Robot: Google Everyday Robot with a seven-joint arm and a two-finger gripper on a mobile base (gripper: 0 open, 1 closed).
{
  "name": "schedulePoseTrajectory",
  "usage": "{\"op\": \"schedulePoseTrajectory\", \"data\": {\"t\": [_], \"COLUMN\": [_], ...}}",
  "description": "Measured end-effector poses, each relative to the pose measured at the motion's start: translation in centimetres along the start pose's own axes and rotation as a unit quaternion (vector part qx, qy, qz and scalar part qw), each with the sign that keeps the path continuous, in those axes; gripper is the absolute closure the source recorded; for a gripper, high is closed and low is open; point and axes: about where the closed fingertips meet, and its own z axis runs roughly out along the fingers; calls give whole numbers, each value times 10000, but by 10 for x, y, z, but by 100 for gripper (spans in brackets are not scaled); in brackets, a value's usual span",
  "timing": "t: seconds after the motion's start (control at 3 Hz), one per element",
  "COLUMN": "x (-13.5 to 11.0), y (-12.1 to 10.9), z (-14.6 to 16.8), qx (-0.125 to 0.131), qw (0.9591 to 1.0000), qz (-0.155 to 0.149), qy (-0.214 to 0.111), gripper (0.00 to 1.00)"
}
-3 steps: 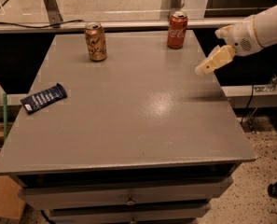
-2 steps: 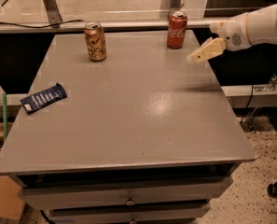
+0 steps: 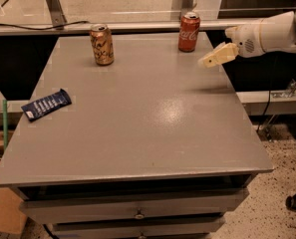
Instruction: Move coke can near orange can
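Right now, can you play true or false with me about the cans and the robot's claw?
1. The coke can stands upright near the table's far edge. True.
2. The claw is holding the coke can. False: it hangs beside the can, apart from it.
3. The orange can lies on its side. False: it stands upright.
4. A dark blue packet lies near the table's left edge. True.
5. The two cans touch. False: bare table lies between them.
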Motion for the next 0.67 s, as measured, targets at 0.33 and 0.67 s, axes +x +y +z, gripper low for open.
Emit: {"op": "schedulePoseTrajectory", "data": {"t": [0.33, 0.67], "x": [5, 5], "y": [-24, -48], "z": [27, 59], "qx": [191, 305], "qw": [9988, 9960], "qz": [265, 428], "qy": [-367, -721], "gripper": [0, 0]}}
